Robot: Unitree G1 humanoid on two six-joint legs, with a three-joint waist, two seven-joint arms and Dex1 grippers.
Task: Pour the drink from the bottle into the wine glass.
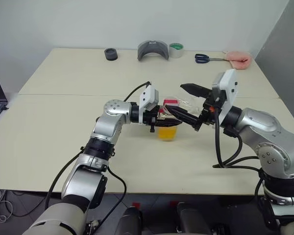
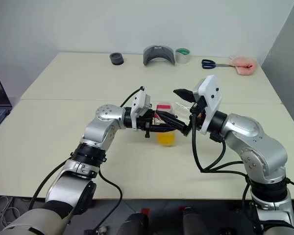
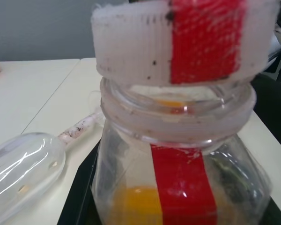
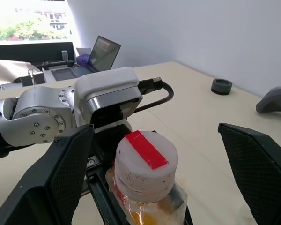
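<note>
- The left gripper [image 2: 159,121] is clamped on the bottle [image 4: 147,187], held above the worktop's [image 1: 63,127] middle — cap [image 4: 145,165] on, drink [image 1: 167,132] inside.
- The right gripper [image 4: 154,178] stands wide open around the cap, gripping nothing.
- The wine glass [image 3: 23,164] lies just beyond, empty — uncapping and pouring remain.

Left claw [image 1: 162,117] clamped tight, pointing right; right claw [image 1: 188,103] spread wide, angled toward it
</note>
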